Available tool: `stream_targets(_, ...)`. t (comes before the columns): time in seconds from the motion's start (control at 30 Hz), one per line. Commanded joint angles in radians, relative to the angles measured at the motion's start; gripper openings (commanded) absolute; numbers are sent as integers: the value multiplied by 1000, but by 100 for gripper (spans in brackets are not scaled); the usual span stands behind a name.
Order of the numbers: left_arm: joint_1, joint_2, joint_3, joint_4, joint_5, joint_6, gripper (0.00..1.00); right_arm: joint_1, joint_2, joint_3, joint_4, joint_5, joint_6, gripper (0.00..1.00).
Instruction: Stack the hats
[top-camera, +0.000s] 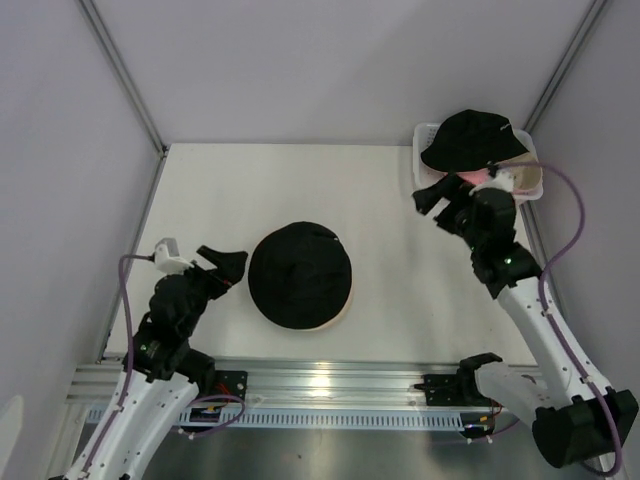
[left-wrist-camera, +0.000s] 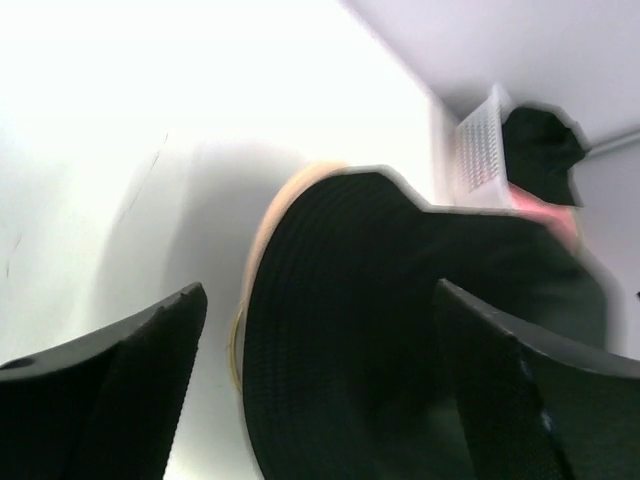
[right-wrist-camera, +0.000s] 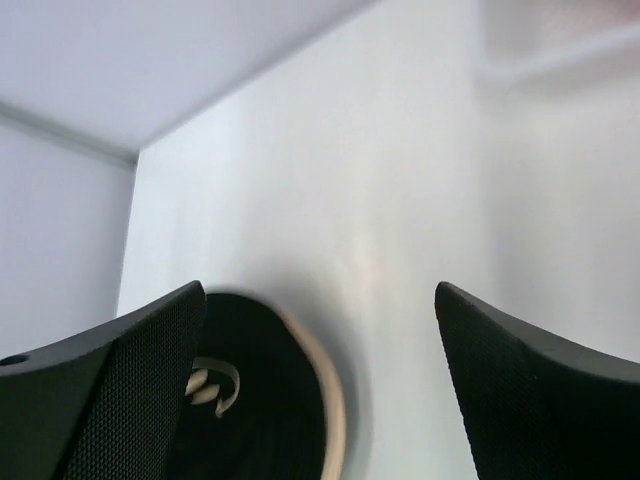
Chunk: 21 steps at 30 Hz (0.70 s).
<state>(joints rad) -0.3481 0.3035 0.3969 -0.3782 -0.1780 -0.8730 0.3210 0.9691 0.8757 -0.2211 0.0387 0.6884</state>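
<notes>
Top external shows a black hat (top-camera: 300, 272) stacked on the tan hat (top-camera: 338, 312), second black hat (top-camera: 472, 138) and pink hat (top-camera: 472, 177) left at two o'clock, left gripper (top-camera: 232, 270) and right gripper (top-camera: 432, 195) both spread wide, empty.

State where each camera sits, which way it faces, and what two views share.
Top external: above and behind the arms, looking down on the table; left gripper and right gripper show.
Left wrist: low on the left arm, facing the middle black hat and basket; own fingers show.
Right wrist: on the right arm, facing that hat across the table; own fingers show.
All share the middle black hat.
</notes>
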Motion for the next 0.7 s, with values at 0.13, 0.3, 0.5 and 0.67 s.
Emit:
stream_targets(0.13, 30, 222, 412, -172, -104, 238, 100, -307, 255, 424, -181, 64, -246, 99)
stream_targets(0.3, 132, 466, 563, -189, 43, 319, 99, -448, 546, 623, -112, 113, -273, 99)
stream_targets(0.5, 228, 571, 602, -91, 158, 321, 100, -546, 811, 824, -120, 70, -176, 90)
stream_targets(0.67, 282, 579, 608, -87, 137, 307, 99, -571, 893, 737, 95, 27, -44, 83)
